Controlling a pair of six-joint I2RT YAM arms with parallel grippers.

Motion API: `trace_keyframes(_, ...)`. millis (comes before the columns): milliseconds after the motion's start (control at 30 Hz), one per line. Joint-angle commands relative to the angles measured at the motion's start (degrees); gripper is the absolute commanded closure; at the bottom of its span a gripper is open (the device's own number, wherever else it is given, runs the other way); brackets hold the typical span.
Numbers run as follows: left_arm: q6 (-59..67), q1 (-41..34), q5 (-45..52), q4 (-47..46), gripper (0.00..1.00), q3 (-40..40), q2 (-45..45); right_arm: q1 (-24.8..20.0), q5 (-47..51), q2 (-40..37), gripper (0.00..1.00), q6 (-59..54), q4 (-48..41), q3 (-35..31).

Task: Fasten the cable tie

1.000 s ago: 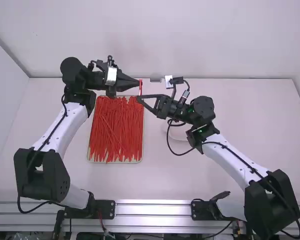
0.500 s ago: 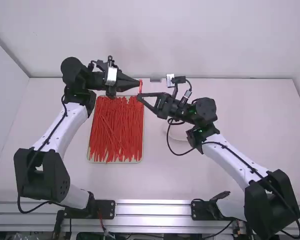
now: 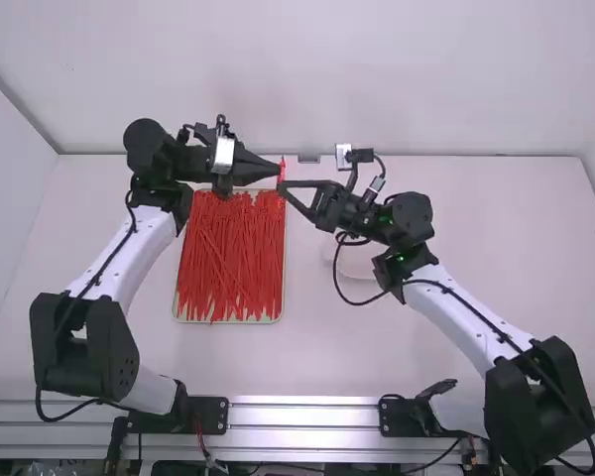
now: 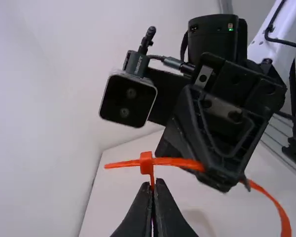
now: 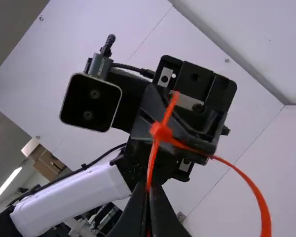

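Above the tray's (image 3: 283, 297) far end, the left pincer (image 4: 152, 185) pinches the cable tie (image 4: 146, 163) right under its head while the right pincer (image 5: 148, 190) grips the tail, lined up lengthwise with its tip poked through that head.

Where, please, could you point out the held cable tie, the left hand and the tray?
cable tie (image 4: 146, 162): left wrist view, on its square head.
left hand (image 4: 153, 184): left wrist view, midway between its fingertips.
tray (image 3: 230, 320): high view, on its near rim.

Orange-red cable tie (image 4: 146, 163), red pile (image 3: 228, 253), perhaps tan tray (image 3: 238, 320)
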Motion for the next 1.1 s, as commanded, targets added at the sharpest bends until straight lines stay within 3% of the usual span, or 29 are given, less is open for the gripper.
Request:
trace_keyframes(0, -3.7, -0.9, 1.6, 2.1, 0.99, -0.5, 0.0, -0.9, 1.2, 0.1, 1.0, 0.0, 0.4, 1.6)
trace_keyframes(700, -21.1, -1.8, 1.6, 25.9, 0.98, -6.9, 0.0, -1.8, 2.6, 0.1, 1.0, 0.7, 3.3, 1.6)
trace_keyframes(1067, -27.3, -2.5, 1.6, 31.7, 0.99, -7.5, 0.0, -2.4, 2.8, 0.1, 1.0, 0.7, 3.4, 1.6)
